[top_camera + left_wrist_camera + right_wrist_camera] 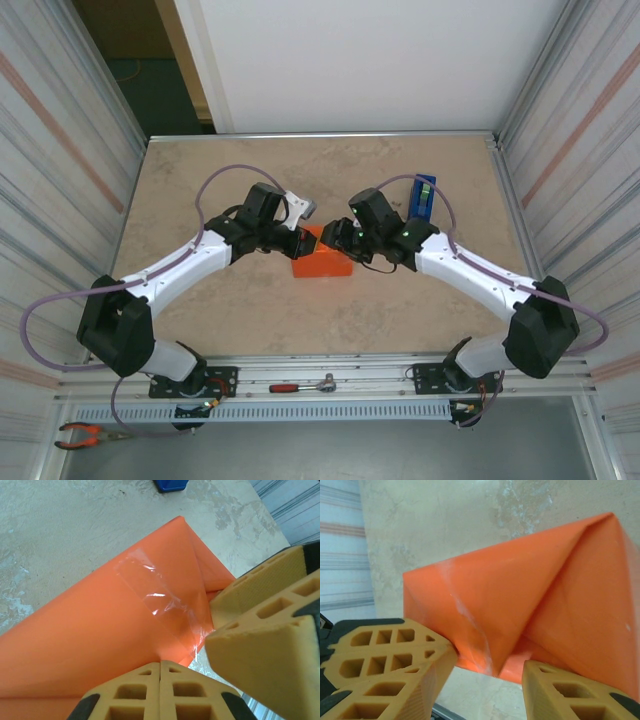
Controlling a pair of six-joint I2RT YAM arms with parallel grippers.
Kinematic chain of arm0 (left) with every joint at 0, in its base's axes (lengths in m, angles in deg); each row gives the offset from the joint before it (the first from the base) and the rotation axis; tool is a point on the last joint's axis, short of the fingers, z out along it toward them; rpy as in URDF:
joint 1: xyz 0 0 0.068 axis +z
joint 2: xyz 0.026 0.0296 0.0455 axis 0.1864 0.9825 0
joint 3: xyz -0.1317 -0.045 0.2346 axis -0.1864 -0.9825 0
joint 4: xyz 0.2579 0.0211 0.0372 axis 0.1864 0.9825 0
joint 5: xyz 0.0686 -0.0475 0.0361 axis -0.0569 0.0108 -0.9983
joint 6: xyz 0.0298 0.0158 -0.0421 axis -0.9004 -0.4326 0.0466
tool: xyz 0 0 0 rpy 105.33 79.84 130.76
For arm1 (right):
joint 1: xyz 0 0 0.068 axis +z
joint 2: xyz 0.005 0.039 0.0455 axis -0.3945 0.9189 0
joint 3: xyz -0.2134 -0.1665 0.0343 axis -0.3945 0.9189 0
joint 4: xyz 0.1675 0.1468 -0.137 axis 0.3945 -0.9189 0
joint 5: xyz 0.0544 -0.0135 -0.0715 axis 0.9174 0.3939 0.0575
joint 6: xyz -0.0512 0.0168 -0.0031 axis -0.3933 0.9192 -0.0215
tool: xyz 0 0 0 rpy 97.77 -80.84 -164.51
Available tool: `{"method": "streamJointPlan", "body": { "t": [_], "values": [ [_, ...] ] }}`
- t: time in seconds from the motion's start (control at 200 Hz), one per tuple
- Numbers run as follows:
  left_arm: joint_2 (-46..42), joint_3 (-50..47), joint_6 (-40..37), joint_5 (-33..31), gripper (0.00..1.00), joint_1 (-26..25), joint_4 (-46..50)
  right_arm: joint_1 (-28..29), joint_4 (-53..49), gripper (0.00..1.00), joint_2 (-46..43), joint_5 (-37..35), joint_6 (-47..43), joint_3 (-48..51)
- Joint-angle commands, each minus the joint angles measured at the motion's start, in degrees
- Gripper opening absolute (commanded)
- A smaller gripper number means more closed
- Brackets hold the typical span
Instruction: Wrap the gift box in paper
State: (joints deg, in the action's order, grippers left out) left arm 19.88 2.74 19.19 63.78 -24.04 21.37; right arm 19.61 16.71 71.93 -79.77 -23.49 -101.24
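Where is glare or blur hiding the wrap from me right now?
Left wrist: white glints on the tape make the seam under it hard to read. Right wrist: the paper is evenly lit with crisp folds, and there is one pale streak near the low corner. Top external: the light is soft and even with no glare, and the box is small but sharp.

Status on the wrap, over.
Left gripper shut, right gripper open astride an end fold. Gift box covered in paper, clear tape on seam. Tape dispenser apart, not in the way.
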Motion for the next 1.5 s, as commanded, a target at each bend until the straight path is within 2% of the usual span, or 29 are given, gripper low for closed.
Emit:
{"method": "streamJointPlan", "body": {
  "t": [0.0,0.361,0.696,0.957,1.303,1.498],
  "values": [
    [0.91,-2.2,-1.18,-1.15,0.0,-0.51,3.96,0.32,-5.27,0.48,-3.58,-1.65,-2.02,1.0],
    [0.75,-2.29,-1.17,-1.12,0.0,-0.46,3.87,-1.77,-7.79,0.47,-9.63,-3.89,-2.63,1.05],
    [0.79,-2.47,-1.33,-1.32,0.0,-0.47,3.87,-5.84,-8.83,0.21,-12.03,-3.79,-4.71,-2.47],
    [0.64,-2.61,-1.42,-1.25,0.0,-0.47,3.79,-9.8,-11.51,0.18,-15.32,-3.87,-6.75,-4.58],
    [0.73,-2.73,-1.51,-1.32,0.0,-0.46,3.78,-5.27,-1.46,0.06,-3.1,3.64,-6.1,-6.05],
    [0.95,-2.79,-1.43,-1.12,0.0,-0.5,3.61,-3.97,3.27,0.04,3.11,5.7,-4.93,-7.18]
  ]
}}
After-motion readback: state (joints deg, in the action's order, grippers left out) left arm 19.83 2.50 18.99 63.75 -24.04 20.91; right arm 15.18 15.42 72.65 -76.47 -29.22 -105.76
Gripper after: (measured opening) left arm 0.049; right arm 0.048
